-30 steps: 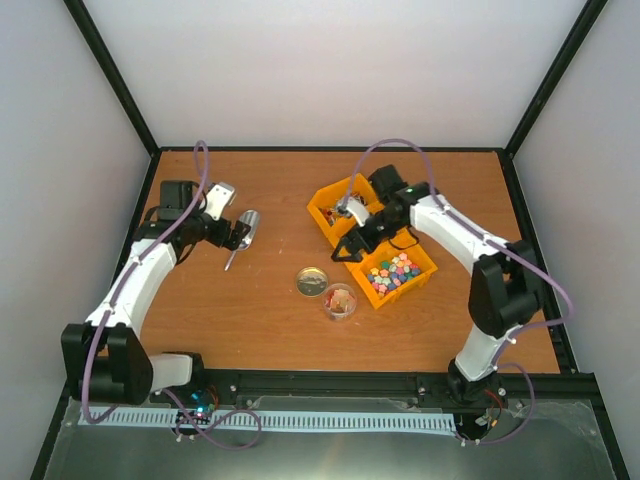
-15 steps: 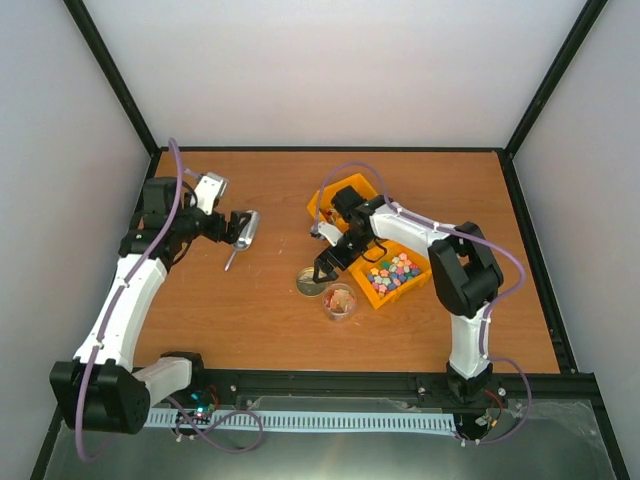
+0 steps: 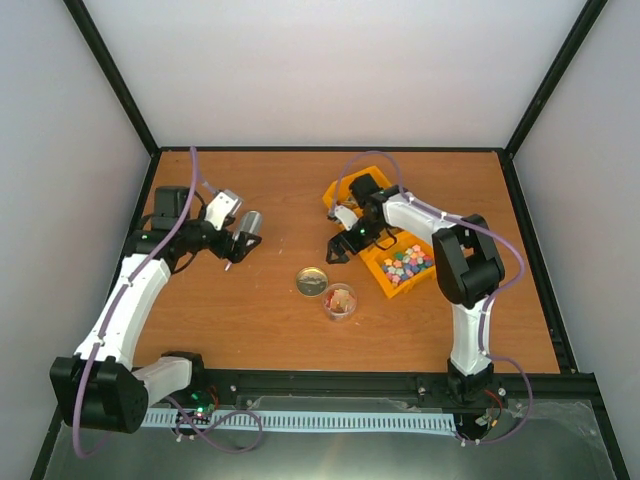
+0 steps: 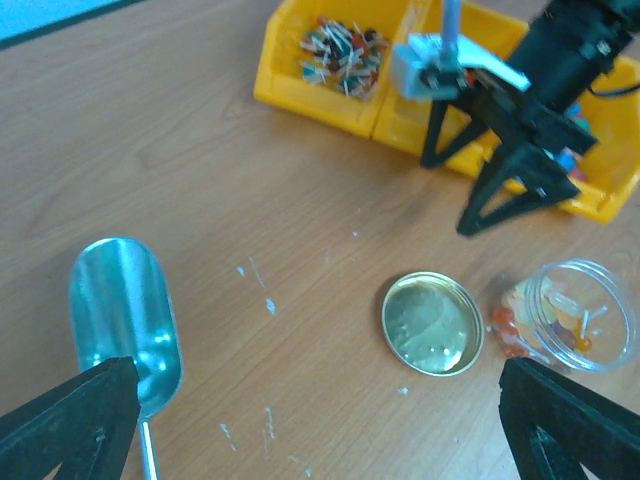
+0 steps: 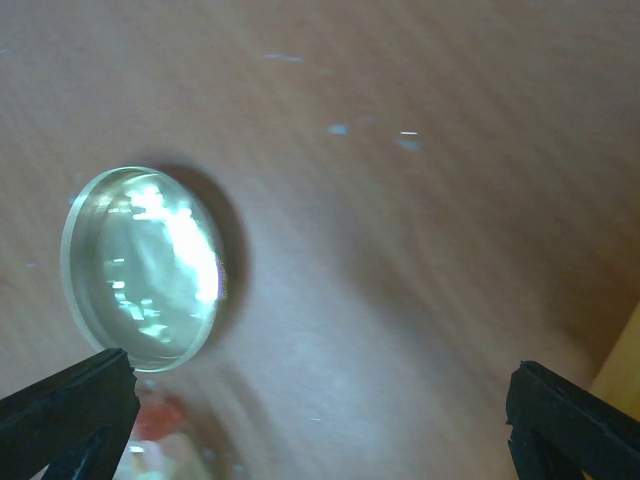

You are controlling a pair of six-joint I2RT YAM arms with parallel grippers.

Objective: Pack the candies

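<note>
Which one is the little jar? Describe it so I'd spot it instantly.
Find the yellow bins right of centre on the wooden table. Just below them, seen from above, lie two small round things: the jar is the clear one holding reddish candies, unlike the flat, golden lid beside it.

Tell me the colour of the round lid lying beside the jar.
Shiny gold. The lid lies flat beside the clear jar; the left wrist view shows it best.

The table is wood-grain, matt, with small pale scuffs. The scoop is polished metal and the round lid a glossy gold metal; the jar is clear, the bins smooth yellow plastic.
</note>
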